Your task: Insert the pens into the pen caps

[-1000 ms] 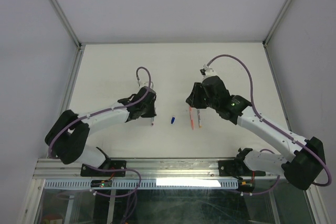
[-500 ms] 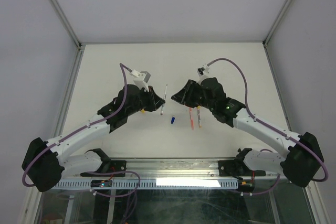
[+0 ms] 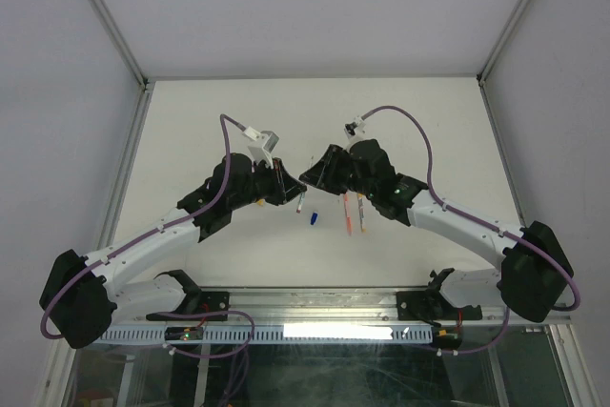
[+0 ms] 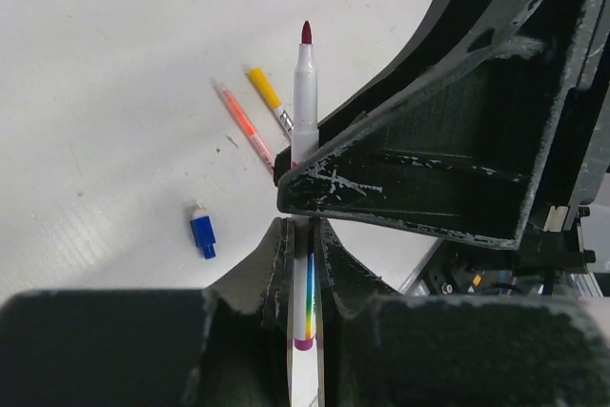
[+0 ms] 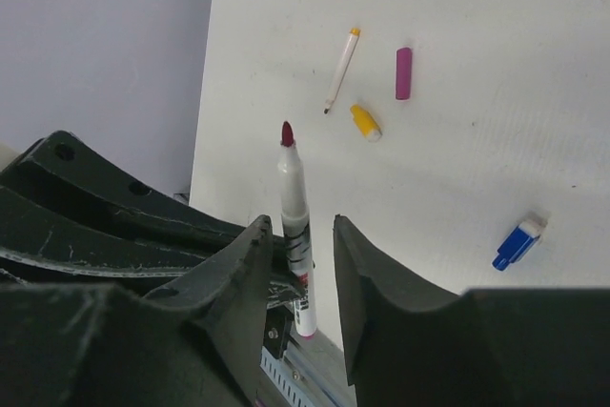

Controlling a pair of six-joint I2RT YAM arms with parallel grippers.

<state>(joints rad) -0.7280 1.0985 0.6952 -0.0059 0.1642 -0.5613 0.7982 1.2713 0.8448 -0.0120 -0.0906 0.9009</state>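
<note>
Two robot arms meet above a white table [image 3: 191,140], one gripper holding an uncapped marker pen.

We see the left gripper [image 4: 303,240] closed on the lower barrel of a thin white marker pen with a dark red tip [image 4: 304,107], and the bare tip points out past the fingers. The right gripper [image 5: 302,231] is open, with a finger on either side of that pen, and we see no cap in it. Beyond the grippers, loose on the table, lie a short blue plastic cap [image 4: 202,234], a short yellow plastic cap [image 5: 365,122] and a short purple plastic cap [image 5: 404,73]. The yellow and purple caps lie beside a white pen with an orange end [image 5: 341,71]. A pink-orange pen [image 4: 243,126] and a yellow-ended pen [image 4: 270,100] lie near the blue cap, and we cannot tell whether they are capped. We judge the task to be at an early stage: no capping is visibly finished, and the held pen has yet to meet a cap.
</note>
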